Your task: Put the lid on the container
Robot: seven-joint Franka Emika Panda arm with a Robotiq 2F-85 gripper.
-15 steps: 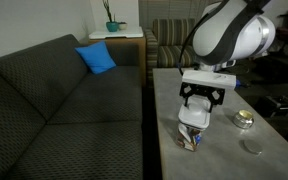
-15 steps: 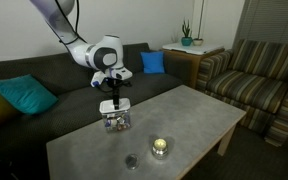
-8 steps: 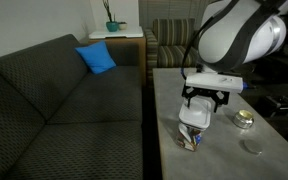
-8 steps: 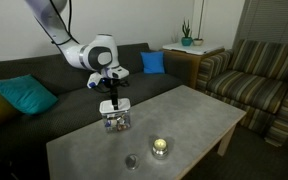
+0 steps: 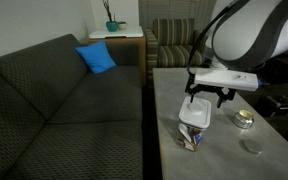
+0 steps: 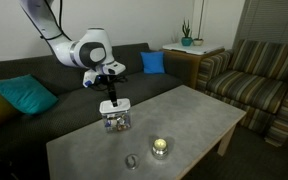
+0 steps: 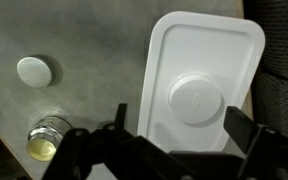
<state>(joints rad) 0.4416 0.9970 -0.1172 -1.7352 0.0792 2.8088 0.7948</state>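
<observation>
The white lid [image 7: 199, 85] lies on top of the clear container [image 5: 192, 137], covering its mouth; in an exterior view it looks slightly tilted [image 5: 197, 114]. The container with its colourful contents stands on the grey table in both exterior views [image 6: 115, 123], with the lid on it [image 6: 114, 105]. My gripper [image 5: 211, 97] hangs open and empty a short way above the lid, apart from it. In the wrist view its two fingers [image 7: 182, 125] frame the lid's near end. It also shows raised above the container [image 6: 108, 86].
A small round metallic tin [image 5: 244, 119] [image 7: 49, 140] and a small grey disc [image 5: 252, 146] [image 7: 34, 69] lie on the table [image 6: 184, 115] near the container. A dark sofa [image 5: 54, 100] runs along the table's edge. A striped armchair [image 6: 259, 75] stands beyond.
My gripper has lifted up and away from the lid, which stays on the container. The arm has moved only slightly.
</observation>
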